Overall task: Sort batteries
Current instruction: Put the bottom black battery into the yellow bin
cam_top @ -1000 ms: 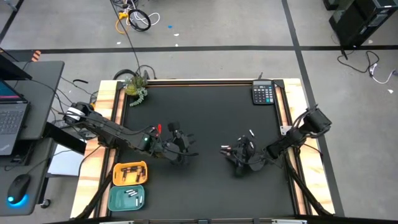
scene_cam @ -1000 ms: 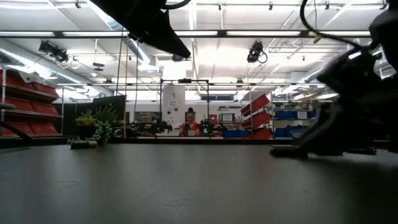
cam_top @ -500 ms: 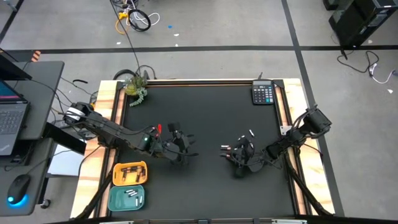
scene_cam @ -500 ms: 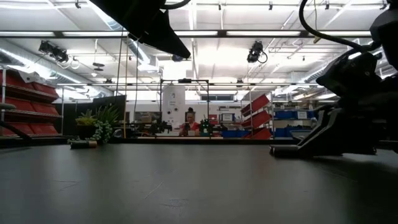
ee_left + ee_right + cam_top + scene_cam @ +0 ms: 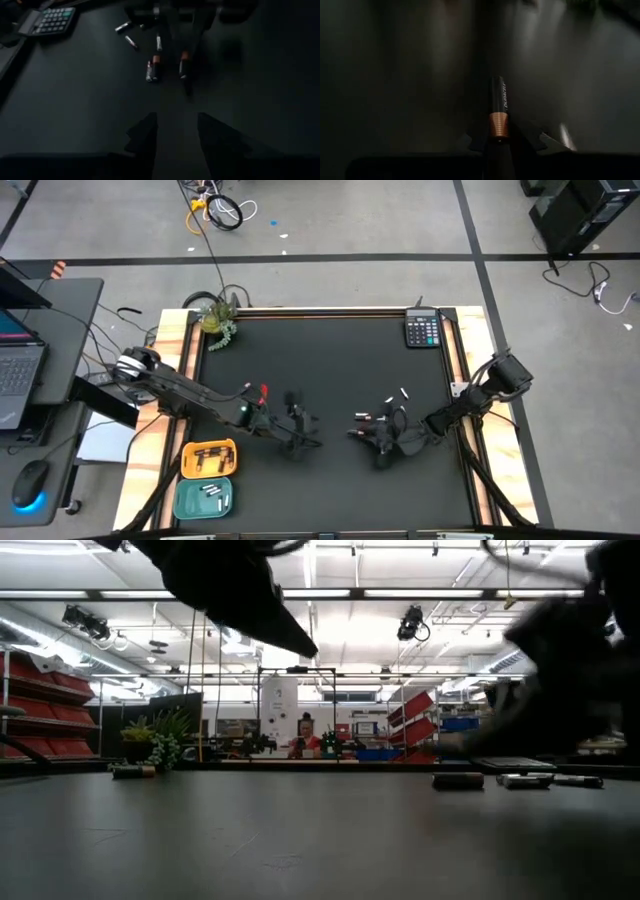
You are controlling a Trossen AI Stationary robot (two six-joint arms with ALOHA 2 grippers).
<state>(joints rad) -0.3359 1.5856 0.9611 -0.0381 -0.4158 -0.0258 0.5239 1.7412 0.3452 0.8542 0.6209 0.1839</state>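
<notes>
The right gripper [image 5: 498, 142] pinches a dark copper-ended battery [image 5: 499, 107], its long axis pointing forward; the left gripper [image 5: 175, 132] stands empty, parted.

Grey concrete floor [image 5: 350, 230] crossed by dark tape lines surrounds the black worktop [image 5: 330, 350]; beside it, a desk with laptop [image 5: 18, 370]. Beyond: red shelving [image 5: 40, 705] under fluorescent ceiling strips [image 5: 400, 593].

The black-topped desk [image 5: 330, 350] carries a calculator [image 5: 423, 330] at its far right corner, a small plant [image 5: 217, 319] at the far left, and loose batteries [image 5: 400, 396] right of centre.
</notes>
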